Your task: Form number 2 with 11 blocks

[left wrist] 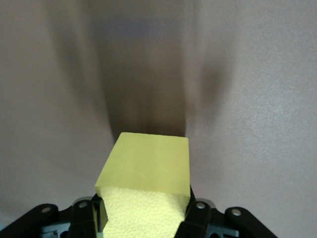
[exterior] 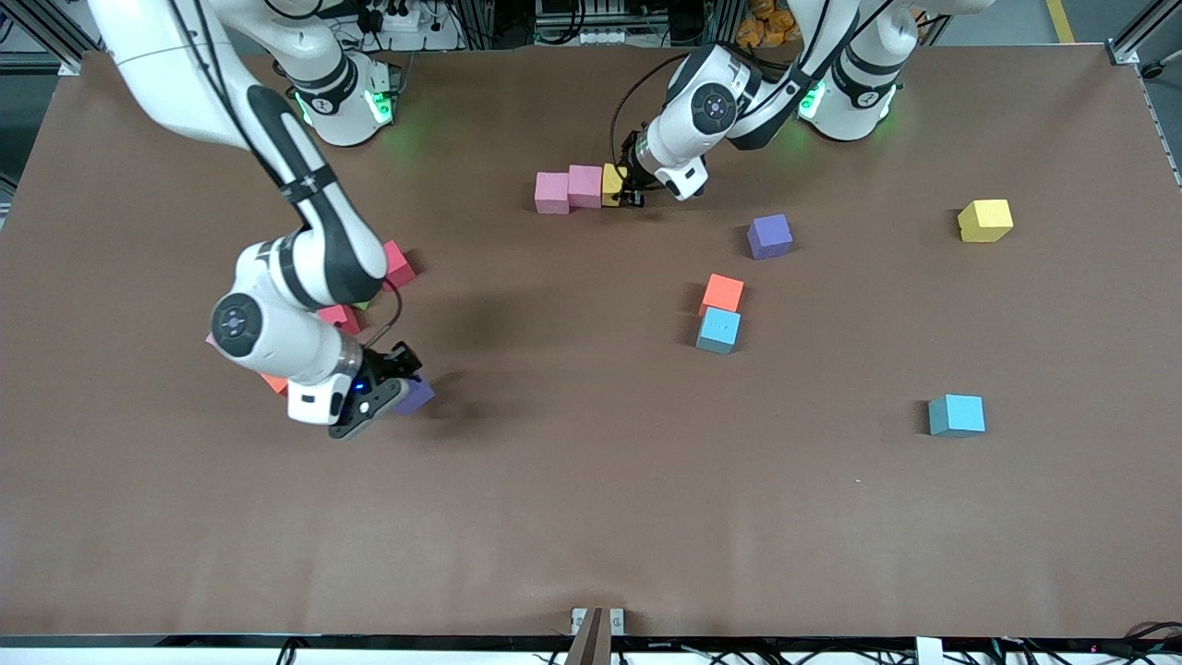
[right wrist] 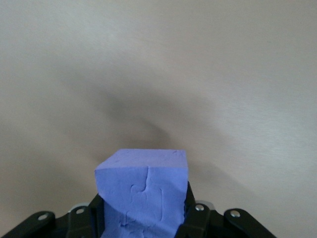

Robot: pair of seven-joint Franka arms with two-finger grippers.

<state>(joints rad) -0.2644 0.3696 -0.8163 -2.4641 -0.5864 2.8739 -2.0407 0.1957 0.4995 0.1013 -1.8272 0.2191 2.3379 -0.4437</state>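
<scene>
Reaching low from its base, the left gripper (exterior: 634,196) is pinching a yellow block (left wrist: 148,193) against the pink blocks' (exterior: 570,188) row, while the bent right arm's right gripper (exterior: 392,392) is clamping a purple block (right wrist: 143,191) (well above the table (exterior: 591,517)).

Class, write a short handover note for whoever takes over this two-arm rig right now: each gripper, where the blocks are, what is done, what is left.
Left gripper: shut on a yellow block, at the end of the row of two pink blocks.
Right gripper: shut on a purple block, raised over the right arm's end of the table.
Loose: purple, orange, light blue, light blue, yellow; more blocks partly hidden under the right arm.
Done: row of three begun.
Left: release the yellow block, place the rest.
</scene>
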